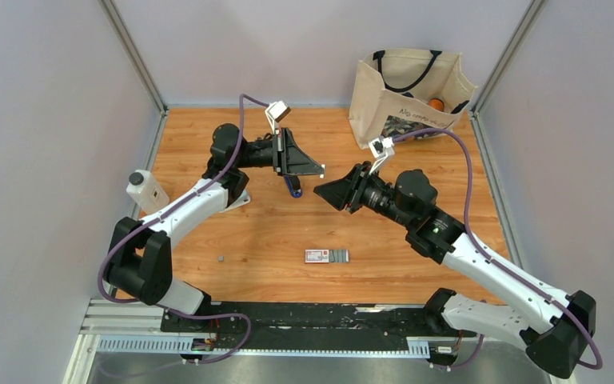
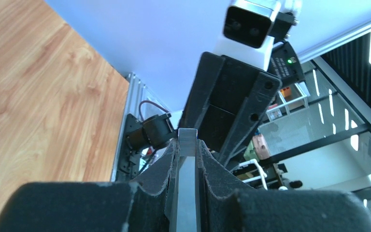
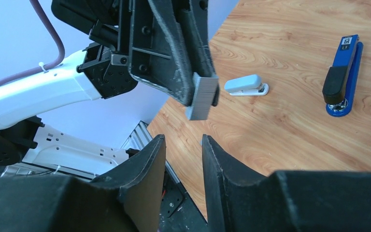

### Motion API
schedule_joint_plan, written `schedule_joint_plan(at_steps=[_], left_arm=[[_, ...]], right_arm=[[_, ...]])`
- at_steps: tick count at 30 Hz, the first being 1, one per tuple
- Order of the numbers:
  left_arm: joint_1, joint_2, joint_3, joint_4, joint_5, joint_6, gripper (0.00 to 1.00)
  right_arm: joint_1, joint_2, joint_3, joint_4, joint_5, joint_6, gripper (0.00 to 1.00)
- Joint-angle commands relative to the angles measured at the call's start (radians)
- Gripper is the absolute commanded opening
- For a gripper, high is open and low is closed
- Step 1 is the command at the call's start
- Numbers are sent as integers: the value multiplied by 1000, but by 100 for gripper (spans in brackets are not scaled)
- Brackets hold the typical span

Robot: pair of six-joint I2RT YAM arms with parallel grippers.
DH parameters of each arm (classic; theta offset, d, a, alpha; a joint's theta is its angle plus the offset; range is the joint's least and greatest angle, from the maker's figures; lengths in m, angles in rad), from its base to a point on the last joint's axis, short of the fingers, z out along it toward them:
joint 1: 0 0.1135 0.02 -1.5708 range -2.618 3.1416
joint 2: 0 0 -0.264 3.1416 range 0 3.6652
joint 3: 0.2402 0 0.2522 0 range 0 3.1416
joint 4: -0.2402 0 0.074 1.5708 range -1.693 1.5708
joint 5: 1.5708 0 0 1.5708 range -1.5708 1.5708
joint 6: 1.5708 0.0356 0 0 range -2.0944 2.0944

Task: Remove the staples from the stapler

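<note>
The left gripper (image 3: 199, 91), at upper centre, is clenched on the staples (image 3: 202, 100), raised probably to hand them over. Below it, the right gripper (image 3: 183, 157) stands released. The stapler (image 3: 340, 77) lies on the table (image 3: 280, 130) at the right.

Wooden table (image 1: 264, 232), blue stapler (image 3: 342, 77), carton (image 1: 317, 256), bottle (image 1: 145, 190), tote bag (image 1: 404, 92)

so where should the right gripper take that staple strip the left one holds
Take the staples by the free end jutting past the left gripper; the rest sits between its fingers. Bring the open right gripper straight in, since it faces that end.
</note>
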Motion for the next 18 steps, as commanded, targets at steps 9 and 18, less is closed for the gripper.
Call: schedule_joint_plan(at_steps=[9, 18], left_arm=[[7, 2, -26, 244, 42, -166, 0], [6, -1, -35, 244, 42, -160, 0]], right_arm=[[-48, -27, 7, 113, -21, 34, 39], [-71, 5, 19, 174, -72, 69, 38]])
